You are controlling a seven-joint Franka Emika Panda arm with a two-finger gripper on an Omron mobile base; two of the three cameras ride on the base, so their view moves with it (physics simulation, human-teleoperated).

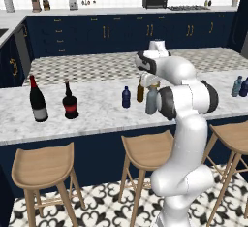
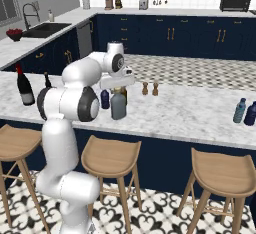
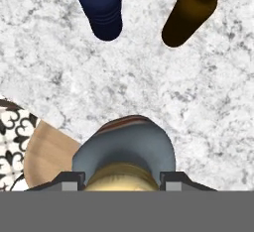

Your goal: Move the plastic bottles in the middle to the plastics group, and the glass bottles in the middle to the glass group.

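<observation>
In the middle of the marble counter (image 1: 97,117) a stout grey bottle (image 1: 151,102) (image 2: 118,107) (image 3: 124,144) with a tan cap (image 3: 121,179) stands upright near the front edge. My gripper (image 1: 151,86) (image 2: 118,90) (image 3: 121,182) comes down from above and is shut on its cap, one finger on each side. Just behind it stand the small navy bottle (image 1: 126,97) (image 2: 105,99) (image 3: 100,8) and the slim amber-brown bottle (image 1: 140,91) (image 3: 188,15). The glass group, a tall wine bottle (image 1: 38,100) (image 2: 24,88) and a squat dark bottle (image 1: 70,103), is far left. The plastics group (image 1: 240,86) (image 2: 245,111) is far right.
Two small shakers (image 2: 150,88) stand on the counter behind and right of the middle bottles. Wooden stools (image 1: 145,151) (image 2: 111,157) line the counter's front side below the edge. A wide stretch of bare marble lies between the middle bottles and each group.
</observation>
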